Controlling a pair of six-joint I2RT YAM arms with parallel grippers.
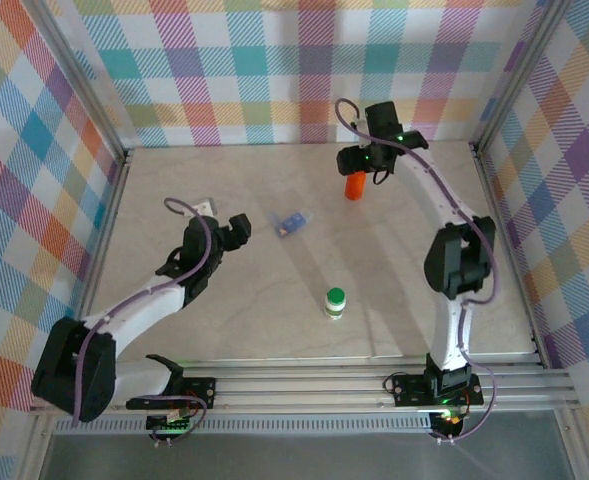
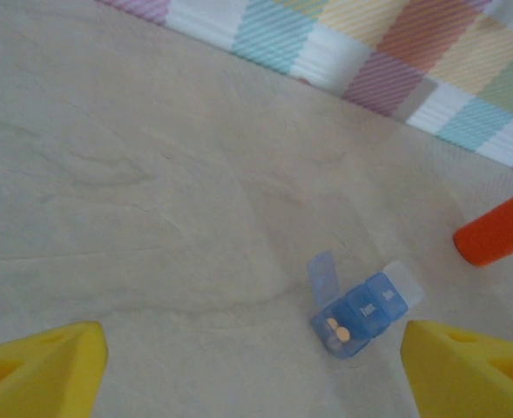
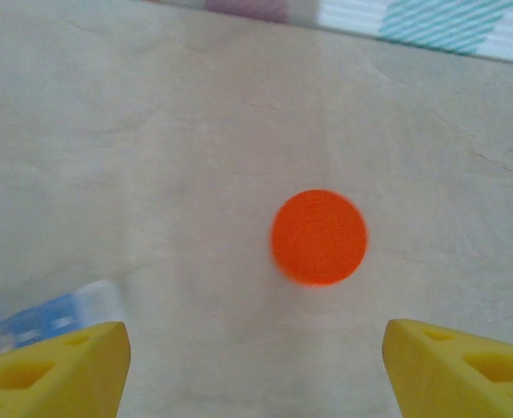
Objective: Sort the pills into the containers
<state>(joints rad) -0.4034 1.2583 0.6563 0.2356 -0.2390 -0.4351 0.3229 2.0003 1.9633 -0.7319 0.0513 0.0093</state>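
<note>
A blue pill organizer (image 1: 291, 224) (image 2: 361, 313) lies mid-table with one lid flipped up and two orange pills (image 2: 339, 332) in the open compartment. Its corner shows at the lower left of the right wrist view (image 3: 51, 315). An orange bottle (image 1: 355, 186) (image 2: 500, 233) (image 3: 319, 237) stands farther back, seen from straight above in the right wrist view. My left gripper (image 1: 236, 232) (image 2: 254, 348) is open, to the left of the organizer and apart from it. My right gripper (image 1: 359, 160) (image 3: 254, 348) hangs open above the orange bottle with nothing between its fingers.
A white bottle with a green cap (image 1: 335, 302) stands upright nearer the front, right of centre. Checkered walls close the table (image 1: 224, 180) at the back and both sides. Bare tabletop lies between the organizer and the left wall.
</note>
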